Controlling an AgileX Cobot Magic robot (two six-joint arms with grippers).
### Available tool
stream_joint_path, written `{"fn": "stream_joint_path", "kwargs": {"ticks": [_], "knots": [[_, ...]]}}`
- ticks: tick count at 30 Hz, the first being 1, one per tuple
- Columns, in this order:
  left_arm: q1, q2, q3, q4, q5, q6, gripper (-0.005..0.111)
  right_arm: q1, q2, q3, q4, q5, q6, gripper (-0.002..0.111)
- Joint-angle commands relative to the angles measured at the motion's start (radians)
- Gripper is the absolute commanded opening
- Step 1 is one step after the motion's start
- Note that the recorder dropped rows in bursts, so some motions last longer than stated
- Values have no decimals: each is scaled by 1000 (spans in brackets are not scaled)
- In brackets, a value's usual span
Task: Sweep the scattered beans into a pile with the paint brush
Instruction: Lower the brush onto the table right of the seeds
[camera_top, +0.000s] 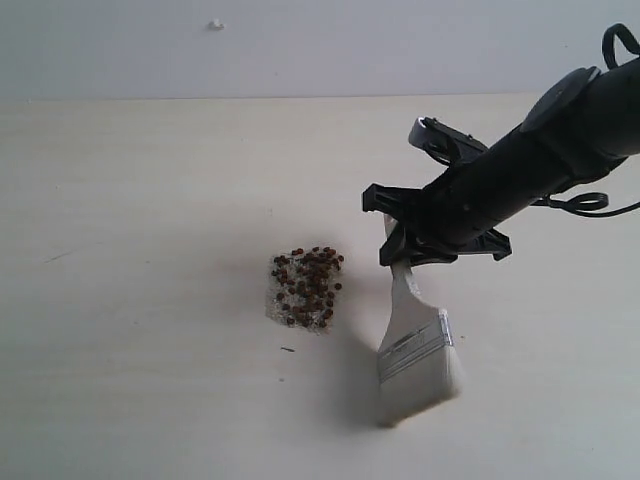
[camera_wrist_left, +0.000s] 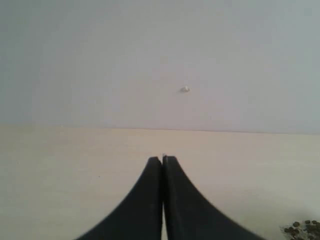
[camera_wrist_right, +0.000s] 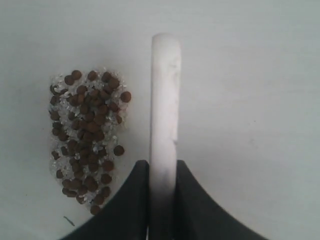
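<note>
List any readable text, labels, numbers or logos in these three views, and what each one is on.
No readable text in any view.
The paint brush: no print visible on the handle or ferrule.
The right claw and left claw: plain black, no labels visible.
The table and wall: no writing; the white speck on the wall is too small to identify.

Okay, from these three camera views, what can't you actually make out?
Handle end of the paint brush: exterior view, hidden by the right gripper.
Same brush in the right wrist view: a blurred, edge-on bar, parts indistinguishable.
The pile: left wrist view, cut off by the frame corner.
The left gripper: outside the exterior view; only its tips show.
White speck on the wall: too small to identify.
</note>
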Motion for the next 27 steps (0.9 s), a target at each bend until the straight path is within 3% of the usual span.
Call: {"fn": "stream_joint_path", "kwargs": {"ticks": [1, 5, 10, 17, 19, 22, 27], "knots": [[-4, -5, 3, -6, 1, 2, 0, -5, 10, -7, 9, -10, -24, 0], [-4, -5, 3, -6, 1, 2, 0, -5, 10, -7, 32, -7, -45, 0], [-4, -5, 3, -6, 1, 2, 0, -32, 10, -7, 168, 86, -206, 0], [-4, -5, 3, -6, 1, 2, 0, -66, 19, -7, 169, 109, -215, 0], [-4, -5, 3, -6, 1, 2, 0, -66, 44, -7, 209, 112, -243, 0], [-4, -5, 3, -6, 1, 2, 0, -82, 114, -7, 415, 186, -430, 0], [-4, -5, 3, -6, 1, 2, 0, -100, 166, -7, 462, 227, -477, 0]]}}
